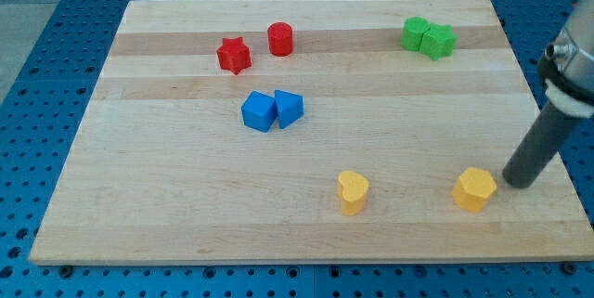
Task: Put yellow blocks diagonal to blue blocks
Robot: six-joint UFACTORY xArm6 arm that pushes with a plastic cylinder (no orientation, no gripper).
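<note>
Two blue blocks sit touching near the board's middle: a blue cube (259, 111) and a blue wedge-like block (289, 109) to its right. A yellow heart-shaped block (353, 192) lies below and to the right of them. A yellow hexagonal block (474, 188) lies at the lower right. My tip (516, 183) rests on the board just right of the yellow hexagon, close to it; I cannot tell if it touches.
A red star (234, 55) and a red cylinder (280, 38) sit at the upper middle-left. Two green blocks (428, 37) touch each other at the upper right. The wooden board (139, 205) lies on a blue pegboard; the board's right edge is near my tip.
</note>
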